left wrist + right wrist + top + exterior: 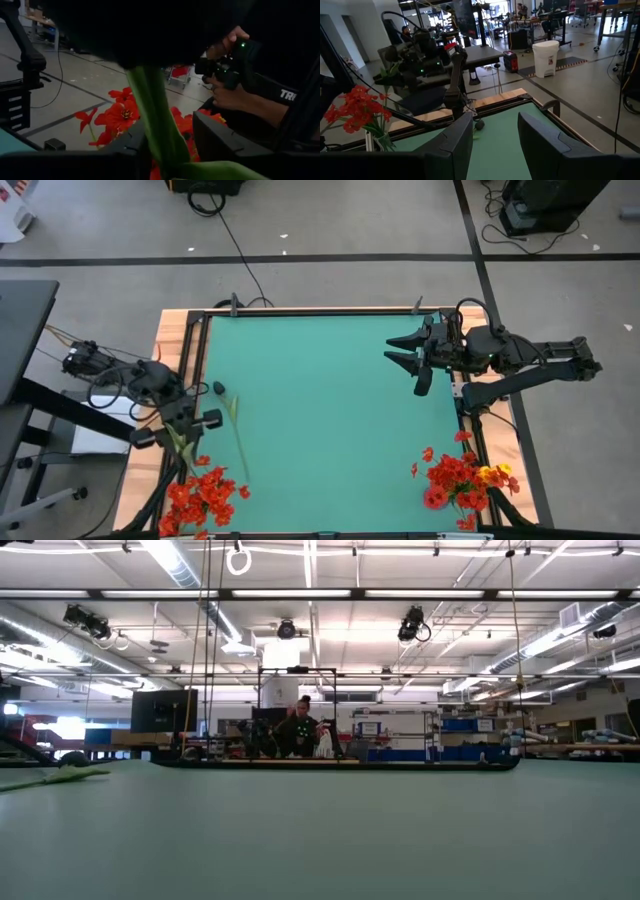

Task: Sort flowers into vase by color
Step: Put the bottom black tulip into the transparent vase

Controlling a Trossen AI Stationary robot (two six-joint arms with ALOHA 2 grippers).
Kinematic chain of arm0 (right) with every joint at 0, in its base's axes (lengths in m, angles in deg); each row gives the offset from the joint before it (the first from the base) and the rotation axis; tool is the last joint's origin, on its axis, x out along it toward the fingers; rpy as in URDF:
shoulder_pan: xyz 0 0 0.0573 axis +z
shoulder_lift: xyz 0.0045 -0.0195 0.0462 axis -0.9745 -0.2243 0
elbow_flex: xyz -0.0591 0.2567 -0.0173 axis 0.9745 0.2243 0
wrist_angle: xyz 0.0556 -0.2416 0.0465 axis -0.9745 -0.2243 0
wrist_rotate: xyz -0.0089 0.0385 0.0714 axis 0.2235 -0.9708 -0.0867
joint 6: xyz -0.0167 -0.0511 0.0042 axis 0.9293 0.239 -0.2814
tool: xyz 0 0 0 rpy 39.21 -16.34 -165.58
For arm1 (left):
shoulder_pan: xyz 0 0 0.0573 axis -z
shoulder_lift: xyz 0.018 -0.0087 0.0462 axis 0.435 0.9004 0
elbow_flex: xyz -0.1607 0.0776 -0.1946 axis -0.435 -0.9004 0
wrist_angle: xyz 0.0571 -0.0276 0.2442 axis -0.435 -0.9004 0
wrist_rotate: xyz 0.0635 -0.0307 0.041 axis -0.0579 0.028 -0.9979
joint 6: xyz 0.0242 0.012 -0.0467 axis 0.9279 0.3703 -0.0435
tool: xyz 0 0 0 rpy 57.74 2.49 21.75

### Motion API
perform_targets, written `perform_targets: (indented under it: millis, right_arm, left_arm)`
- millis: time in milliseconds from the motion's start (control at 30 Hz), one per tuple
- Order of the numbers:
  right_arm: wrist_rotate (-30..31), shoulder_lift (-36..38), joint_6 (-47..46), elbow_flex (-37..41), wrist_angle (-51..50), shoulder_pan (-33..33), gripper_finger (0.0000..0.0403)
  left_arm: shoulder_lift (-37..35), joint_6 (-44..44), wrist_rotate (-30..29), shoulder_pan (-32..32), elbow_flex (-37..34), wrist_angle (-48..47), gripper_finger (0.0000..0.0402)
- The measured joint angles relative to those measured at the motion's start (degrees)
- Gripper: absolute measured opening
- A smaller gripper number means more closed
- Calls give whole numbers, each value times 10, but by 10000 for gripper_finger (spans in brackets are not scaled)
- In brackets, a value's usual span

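Flowers: red bunch [200, 498] at near-left table corner, red-and-yellow bunch [463, 480] at near-right corner. Left gripper [180, 430] at left mat edge, part open around green stem [155, 125]. Right gripper [405, 352] near far-right corner, fingers apart, holding nothing.

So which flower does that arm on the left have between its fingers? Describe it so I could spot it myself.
Start at the green table mat and go to its left edge, where the left gripper is part open around a green stem. Follow it to the dark head just above the fingers. Unlike the red bunch nearby, it is a single flower.
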Motion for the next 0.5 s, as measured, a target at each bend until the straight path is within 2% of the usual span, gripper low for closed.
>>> perform_targets:
  millis: [233, 500]
  right_arm:
    - [0, 0, 0, 0, 0, 0, 165]
    - [0, 0, 0, 0, 0, 0, 165]
  left_arm:
    - [15, -37, -8, 15, 4, 16, 152]
    - [27, -41, -7, 49, 33, 14, 158]
